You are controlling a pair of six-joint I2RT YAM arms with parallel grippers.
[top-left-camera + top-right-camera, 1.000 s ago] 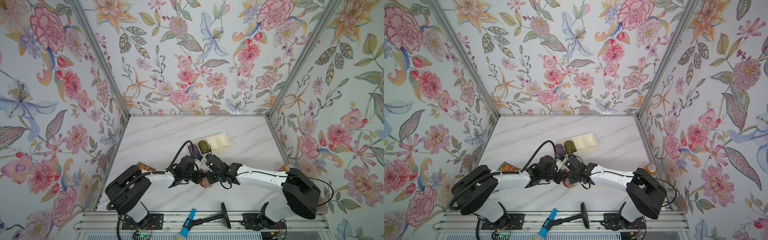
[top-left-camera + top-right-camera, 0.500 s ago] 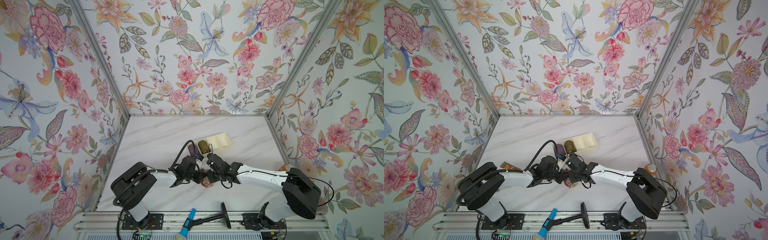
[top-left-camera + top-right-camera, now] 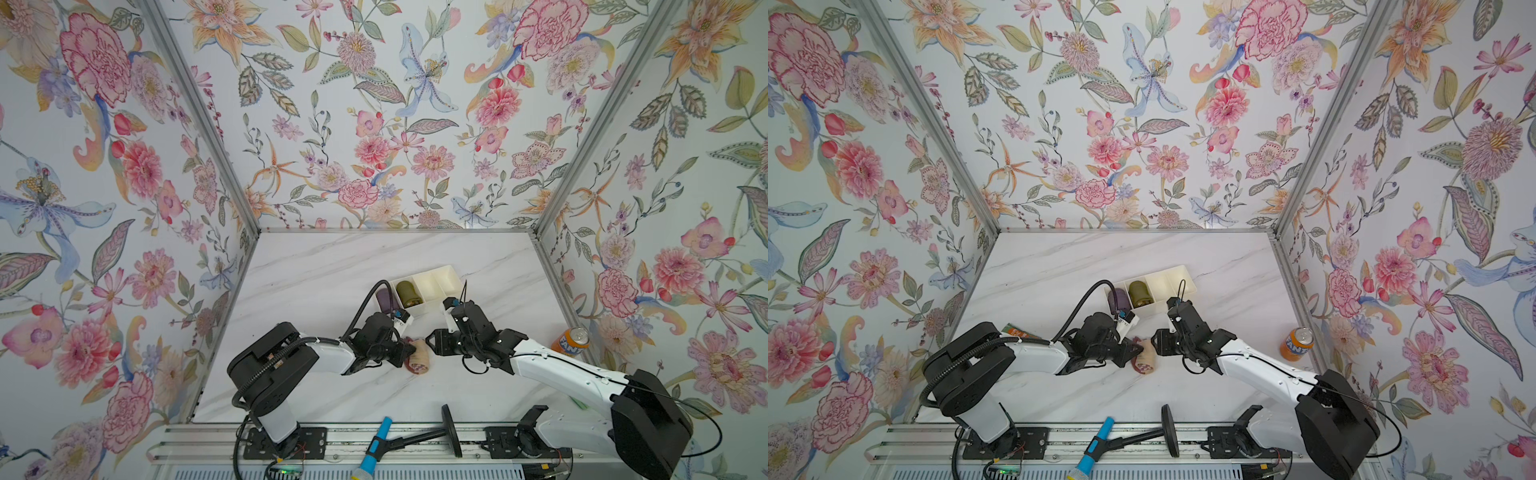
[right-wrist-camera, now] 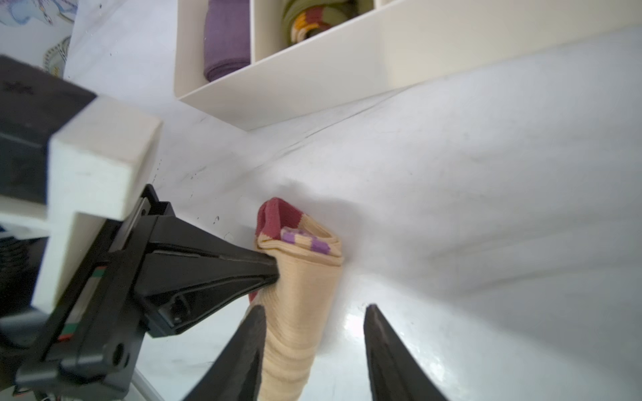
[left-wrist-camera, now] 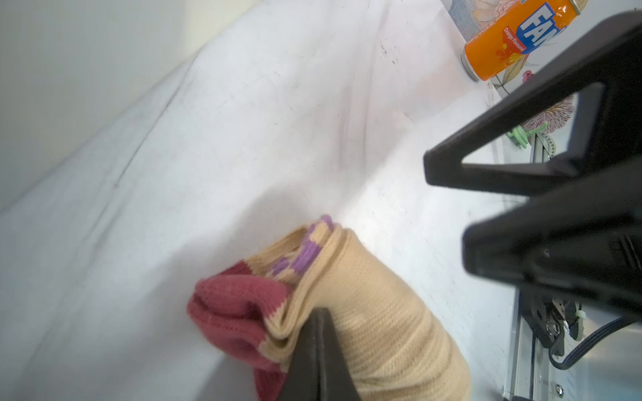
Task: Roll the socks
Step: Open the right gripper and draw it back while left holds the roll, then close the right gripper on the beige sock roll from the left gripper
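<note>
Socks (image 3: 417, 356): one peach-tan bundle, maroon and purple showing at one end, lying on the marble table (image 3: 332, 270) between the two arms, near the tray's front.
Left gripper (image 4: 274, 270): closed tight, tips nipping the bundle's outer layer near the striped end (how much cloth is caught I can't make out).
Right gripper (image 4: 315, 306): jaws apart, held off to the right of the bundle. Both fingers stand clear of the knit.
Step in hand: looks like securing the roll, cuff over bundle.
To do it well: keep the left pinch firm so nothing unwinds. Take only the cuff edge in the right jaws, not the whole bundle, and stretch it over slowly, since ribbed knit springs back.
Tray (image 4: 312, 80): white, divided, open-topped. Purple roll (image 4: 227, 41) in the end compartment, olive-green roll (image 4: 312, 21) beside it. The remaining compartments (image 3: 438, 280) look empty.
Fanta can (image 3: 571, 340): upright by the right wall, well apart from the work, contents unknown.
</note>
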